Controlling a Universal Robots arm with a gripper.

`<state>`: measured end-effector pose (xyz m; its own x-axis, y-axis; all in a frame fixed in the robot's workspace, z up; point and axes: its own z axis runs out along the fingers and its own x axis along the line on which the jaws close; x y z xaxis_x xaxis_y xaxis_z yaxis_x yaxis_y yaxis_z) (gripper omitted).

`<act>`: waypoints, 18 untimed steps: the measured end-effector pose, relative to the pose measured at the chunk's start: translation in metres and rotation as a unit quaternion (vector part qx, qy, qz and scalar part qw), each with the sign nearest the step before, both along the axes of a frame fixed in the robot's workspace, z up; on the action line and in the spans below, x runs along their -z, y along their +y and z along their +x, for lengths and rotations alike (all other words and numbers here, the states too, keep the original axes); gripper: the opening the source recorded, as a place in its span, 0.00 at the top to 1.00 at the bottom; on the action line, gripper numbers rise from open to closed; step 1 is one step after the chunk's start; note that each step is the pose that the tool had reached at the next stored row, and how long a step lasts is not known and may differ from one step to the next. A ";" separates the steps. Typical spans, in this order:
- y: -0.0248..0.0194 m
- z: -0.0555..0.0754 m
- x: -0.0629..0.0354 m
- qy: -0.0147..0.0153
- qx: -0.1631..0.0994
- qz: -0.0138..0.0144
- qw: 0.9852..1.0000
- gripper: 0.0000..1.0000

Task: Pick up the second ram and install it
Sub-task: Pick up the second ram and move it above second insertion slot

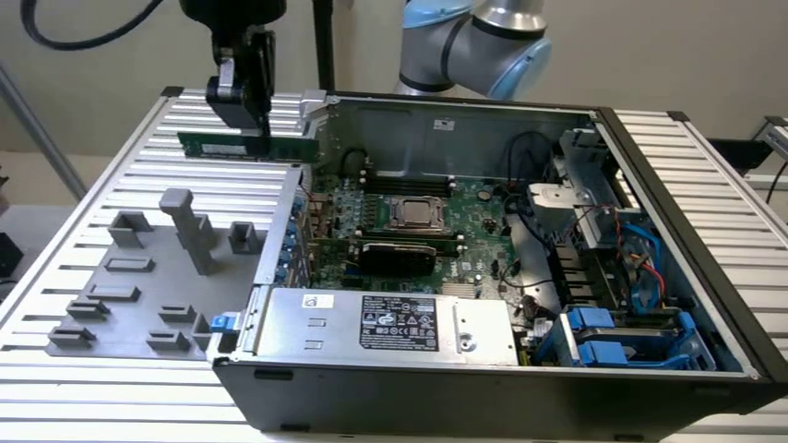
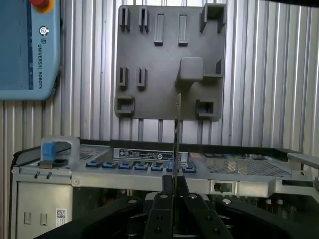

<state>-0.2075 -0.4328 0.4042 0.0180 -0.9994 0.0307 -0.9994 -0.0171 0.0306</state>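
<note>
Wrist view: the blue pendant [image 2: 25,55] reads "UNIVERSAL ROBOTS". The claw [image 2: 174,191] is narrowed almost shut, pinching the second ram [image 2: 176,134] between its fingers [image 2: 162,206]; the stick juts past them, apart from the grey fixture [image 2: 149,64], near the computer case [image 2: 124,180].

A plain cream wall [image 1: 689,55] stands behind a wide table [image 1: 124,397] whose top is made of ribbed silver metal slats laid side by side. At the exterior view's left a thin grey pole [image 1: 35,125] leans across the wall, and below it lies a pale beige strip [image 1: 28,217] that is probably the floor. The light is soft and even, with dull glints on the slats and no hard shadows.
</note>
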 end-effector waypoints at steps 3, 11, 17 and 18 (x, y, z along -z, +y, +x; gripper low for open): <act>0.0024 0.012 0.0000 0.000 0.000 0.000 1.000 0.86; 0.0123 0.038 0.0002 0.001 0.000 -0.002 1.000 0.86; 0.0242 0.053 0.0008 0.001 0.000 -0.004 1.000 0.86; 0.0261 0.056 0.0009 0.001 0.000 -0.005 1.000 0.86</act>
